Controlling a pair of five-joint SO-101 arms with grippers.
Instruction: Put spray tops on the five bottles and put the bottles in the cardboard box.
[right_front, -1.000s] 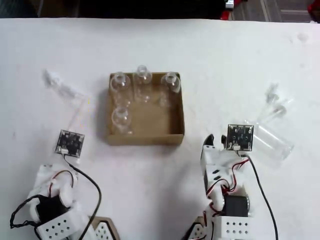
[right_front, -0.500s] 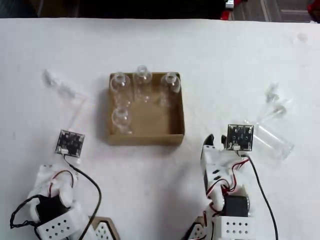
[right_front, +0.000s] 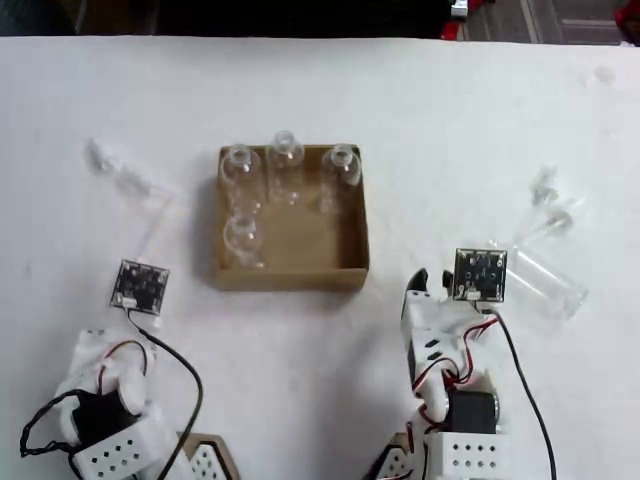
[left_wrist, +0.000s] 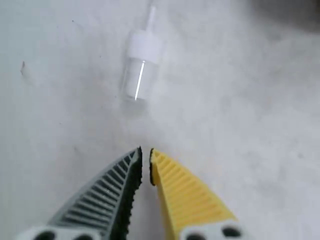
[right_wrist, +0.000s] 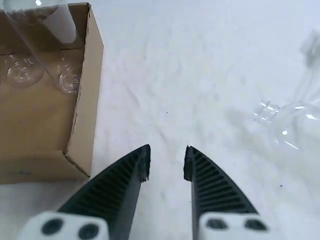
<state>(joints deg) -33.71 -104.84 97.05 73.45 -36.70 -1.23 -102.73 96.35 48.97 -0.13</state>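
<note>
Four bottles (right_front: 285, 165) stand in cardboard box (right_front: 290, 277); fifth bottle (right_front: 545, 280) lies right of it, just beyond right gripper (right_wrist: 166, 162), jaws parted, probably the next pickup; left gripper (left_wrist: 145, 162), jaws closed, points at far-left spray top (left_wrist: 141, 65).

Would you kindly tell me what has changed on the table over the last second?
Nothing visibly changed: four bottles still stand in the cardboard box, the fifth bottle still lies on the table outside it, and the left arm and right arm keep still.
</note>
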